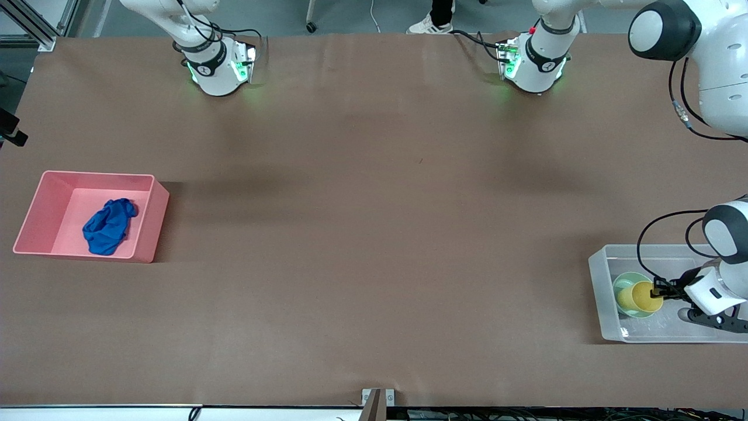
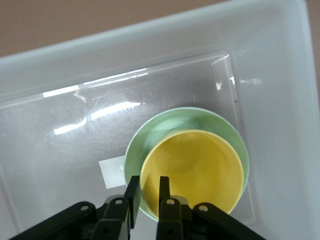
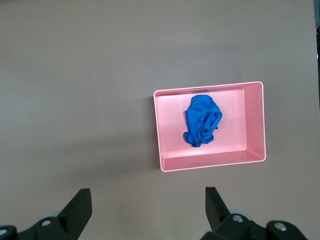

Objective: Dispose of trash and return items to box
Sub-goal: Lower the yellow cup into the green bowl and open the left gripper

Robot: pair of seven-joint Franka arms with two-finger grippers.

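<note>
The yellow cup (image 1: 641, 296) stands inside the mint-green bowl (image 1: 626, 282), and both are in the clear plastic box (image 1: 602, 280) at the left arm's end of the table. My left gripper (image 1: 660, 290) is down in the box. Its fingers are a little apart and straddle the cup's rim, one finger (image 2: 163, 187) inside the cup (image 2: 195, 170) and the other outside over the bowl (image 2: 150, 135). The box's white sticker (image 2: 111, 171) shows beside the bowl. The blue cloth (image 1: 108, 226) lies in the pink bin (image 1: 146, 231). My right gripper (image 3: 148, 200) is open and empty, high over the table, and just shows at the left edge of the front view.
The pink bin (image 3: 255, 125) with the cloth (image 3: 202, 120) sits at the right arm's end of the table. Both arm bases stand along the table edge farthest from the front camera. Bare brown table lies between bin and box.
</note>
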